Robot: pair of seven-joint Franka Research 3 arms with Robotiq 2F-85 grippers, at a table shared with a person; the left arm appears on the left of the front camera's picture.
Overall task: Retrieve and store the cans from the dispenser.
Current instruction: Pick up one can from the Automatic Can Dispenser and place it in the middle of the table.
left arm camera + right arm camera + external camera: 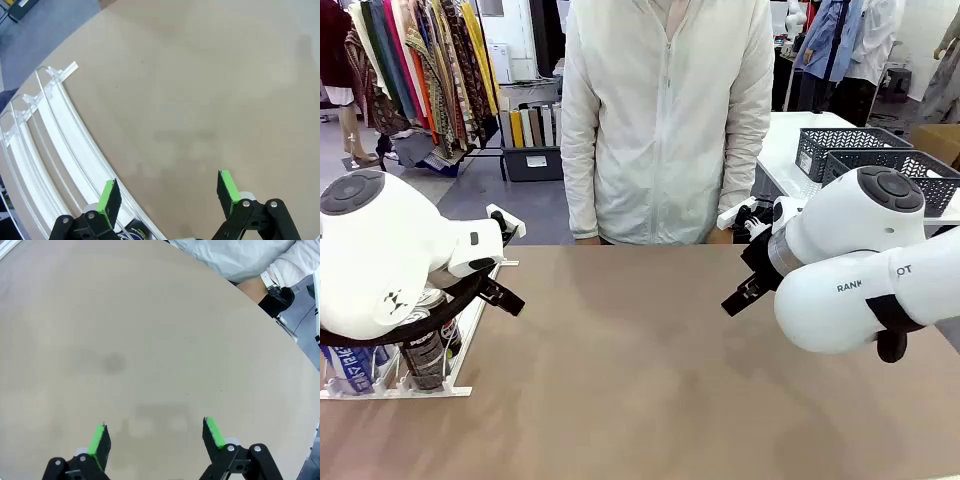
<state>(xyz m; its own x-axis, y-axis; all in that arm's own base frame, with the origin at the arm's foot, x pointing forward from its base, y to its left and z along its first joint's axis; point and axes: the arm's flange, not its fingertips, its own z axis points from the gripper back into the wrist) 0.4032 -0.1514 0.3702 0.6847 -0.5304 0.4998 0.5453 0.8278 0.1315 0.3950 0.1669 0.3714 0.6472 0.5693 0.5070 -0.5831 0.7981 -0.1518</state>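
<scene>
Now my left tool (pixel 167 180) and right tool (pixel 155 424) gape empty; descending carelessly, I could clip the dispenser (pixel 55 130) and topple cans (pixel 423 360)

The right arm (pixel 850 300) bears the letters "RANK" and "OT".

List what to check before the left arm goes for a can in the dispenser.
1. Jaws of the left gripper open and empty: ok.
2. Jaws of the right gripper open and empty: ok.
3. Stock: ok, a black can and a blue can stand at the near end of the dispenser.
4. Aim: not ok, the left gripper faces the rails and bare table, not a can.
5. Clearance: ok, the person stands at the far edge, away from the dispenser.
</scene>
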